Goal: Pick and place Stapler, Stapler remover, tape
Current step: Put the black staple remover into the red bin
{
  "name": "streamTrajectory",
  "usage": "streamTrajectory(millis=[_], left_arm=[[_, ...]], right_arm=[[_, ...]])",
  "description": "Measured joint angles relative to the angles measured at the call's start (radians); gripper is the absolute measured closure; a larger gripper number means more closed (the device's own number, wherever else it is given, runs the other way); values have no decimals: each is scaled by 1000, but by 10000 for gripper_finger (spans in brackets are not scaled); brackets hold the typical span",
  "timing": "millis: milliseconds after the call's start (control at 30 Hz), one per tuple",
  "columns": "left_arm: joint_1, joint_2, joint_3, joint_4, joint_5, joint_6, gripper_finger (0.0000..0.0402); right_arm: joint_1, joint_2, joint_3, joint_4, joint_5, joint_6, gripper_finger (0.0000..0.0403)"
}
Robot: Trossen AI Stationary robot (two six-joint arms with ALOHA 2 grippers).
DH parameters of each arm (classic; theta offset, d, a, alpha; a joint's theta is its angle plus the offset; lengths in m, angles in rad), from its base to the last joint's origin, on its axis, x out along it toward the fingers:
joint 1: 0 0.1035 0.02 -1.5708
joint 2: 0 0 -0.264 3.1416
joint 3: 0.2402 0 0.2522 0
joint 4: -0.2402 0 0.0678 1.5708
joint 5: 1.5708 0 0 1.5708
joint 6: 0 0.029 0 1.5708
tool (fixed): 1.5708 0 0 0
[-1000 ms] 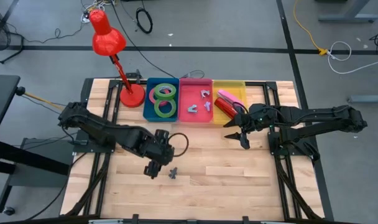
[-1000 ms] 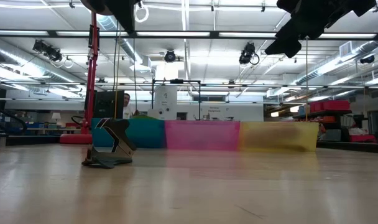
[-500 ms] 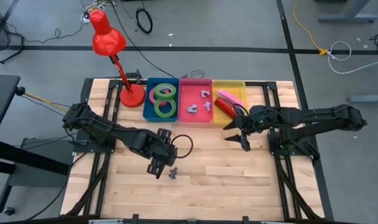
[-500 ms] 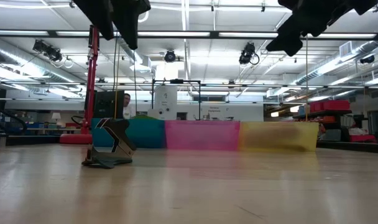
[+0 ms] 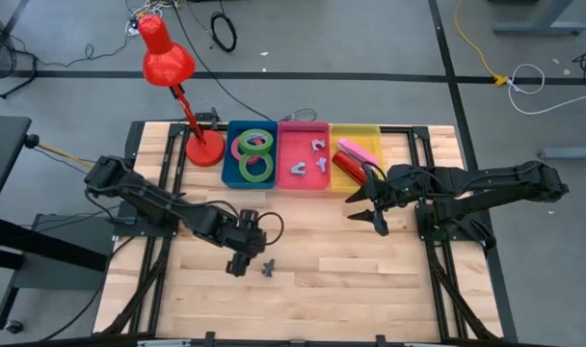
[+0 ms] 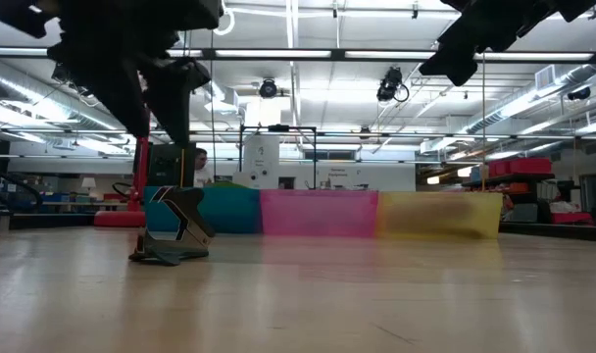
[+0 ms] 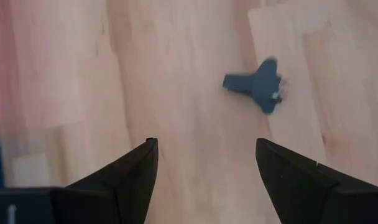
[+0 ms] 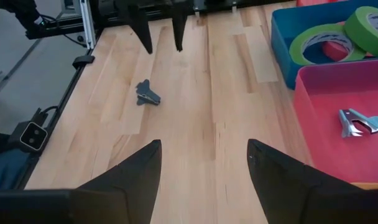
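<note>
A small dark blue stapler remover (image 5: 268, 267) (image 7: 258, 85) (image 6: 171, 235) lies alone on the wooden table. My left gripper (image 5: 237, 262) (image 7: 204, 162) hovers open just to its left, fingers pointing steeply down with nothing between them. My right gripper (image 5: 367, 212) (image 8: 204, 155) stands open and high near the yellow bin. Green and red tape rolls (image 5: 255, 154) (image 8: 326, 43) lie in the blue bin (image 5: 230, 154). A red stapler (image 5: 349, 166) lies in the yellow bin (image 5: 370, 135).
The pink bin (image 5: 304, 183) between the blue and yellow ones holds several grey stapler removers (image 8: 357, 121). A red desk lamp (image 5: 168, 58) stands at the table's far left, its base (image 5: 204, 149) beside the blue bin. Bare wood lies near the front edge.
My left gripper has come down from high above the table toward the wood beside the stapler remover, still pointing steeply down. The stapler remover has stayed where it was.
</note>
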Motion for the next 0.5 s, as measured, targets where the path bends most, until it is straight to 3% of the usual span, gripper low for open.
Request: streamTrajectory(millis=[500], left_arm=[[-75,-4,-257,416,-10,39,135]], right_arm=[[1,0,0,7,0,25,168]])
